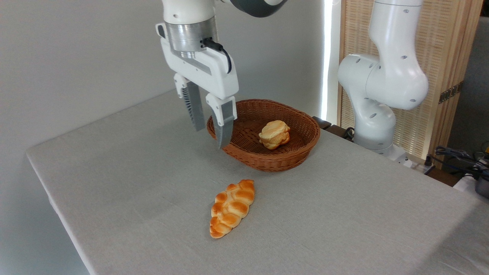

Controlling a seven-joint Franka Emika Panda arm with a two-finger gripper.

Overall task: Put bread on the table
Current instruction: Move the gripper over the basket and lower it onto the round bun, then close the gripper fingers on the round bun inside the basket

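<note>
1. While the bread [274, 134] sits inside the wicker basket [305, 147], a little right of the basket's centre and tipped slightly, the task has not yet got past its approach step: nothing is gripped and the bun is untouched

2. The gripper [212, 135] hangs from the arm at the upper left with its two fingers pointing down and spread apart, empty. Its tips appear to be over or just in front of the basket's left rim, though from this one view I cannot tell whether they are above the rim, inside it or nearer the camera

3. The bun lies to the right of the fingertips, clearly apart from them, with open basket floor between

4. A braided loaf [232, 208] already rests on the table [114, 183] in front of the basket, well clear of it. It is not the piece to be moved

5. My judgement is that the next move calls for shifting the gripper right until it stands over the bun, then lowering it past the rim with the fingers kept spread wide enough to straddle the bun's sides

6. The bun looks soft and layered, with a split middle, so the grip should probably close across its broad body, not on the top layer alone, which might lift off or slip

7. After that comes a lift high enough to clear the basket wall, and a set-down on bare grey cloth away from the loaf
</note>
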